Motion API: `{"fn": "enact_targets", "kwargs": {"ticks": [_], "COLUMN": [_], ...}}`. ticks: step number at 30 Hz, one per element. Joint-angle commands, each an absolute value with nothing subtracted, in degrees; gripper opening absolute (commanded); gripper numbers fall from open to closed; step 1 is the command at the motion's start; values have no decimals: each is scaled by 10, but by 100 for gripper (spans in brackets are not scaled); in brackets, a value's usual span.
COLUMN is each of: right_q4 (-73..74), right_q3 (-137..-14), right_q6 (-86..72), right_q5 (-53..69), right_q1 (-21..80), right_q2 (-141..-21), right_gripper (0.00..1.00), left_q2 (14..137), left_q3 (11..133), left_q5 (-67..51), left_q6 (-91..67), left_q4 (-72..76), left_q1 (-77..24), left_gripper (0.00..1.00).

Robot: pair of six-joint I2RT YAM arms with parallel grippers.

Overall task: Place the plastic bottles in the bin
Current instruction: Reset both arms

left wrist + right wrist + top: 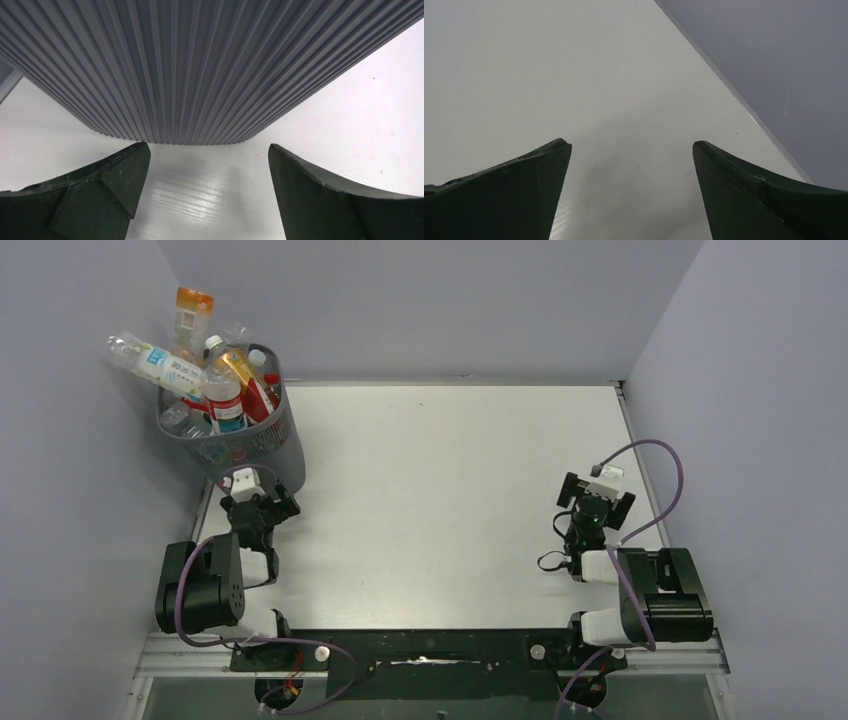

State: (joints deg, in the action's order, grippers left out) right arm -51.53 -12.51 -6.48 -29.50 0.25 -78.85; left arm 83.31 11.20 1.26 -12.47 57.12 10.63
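L hand (258, 505) & R hand (596, 502) wide, empty. Bin (250, 445) at 10 o'clk heaped past rim w/ bottles (222, 390); L hand just beside its wall, so a nudge could spill some.

Top cam looked down from behind; L wrist cam faced bin (190, 70) close-up, R sat low over table (549, 75); top covered both.

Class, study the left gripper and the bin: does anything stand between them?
Nothing visible does. Only bare table lies between the open left gripper and the bin; the plastic bottles sit heaped inside it.
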Motion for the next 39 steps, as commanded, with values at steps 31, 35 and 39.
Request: {"fn": "enact_targets", "kwargs": {"ticks": [31,35,39], "right_q4": [-721,-718,-718], "right_q3": [-117,-118,-118], "right_q6": [-28,-29,-29], "right_q5": [-189,-188,-188], "right_q1": [-37,-38,-38], "right_q2": [-880,-880,-880], "right_gripper": [98,98,98], "left_q2": [918,916,916], "left_q3": [121,124,124], "left_q5": [-5,7,7], "left_q6": [-55,-52,-52], "left_q4": [733,727,727], "left_q1": [54,48,47], "left_gripper": [89,89,89]}}
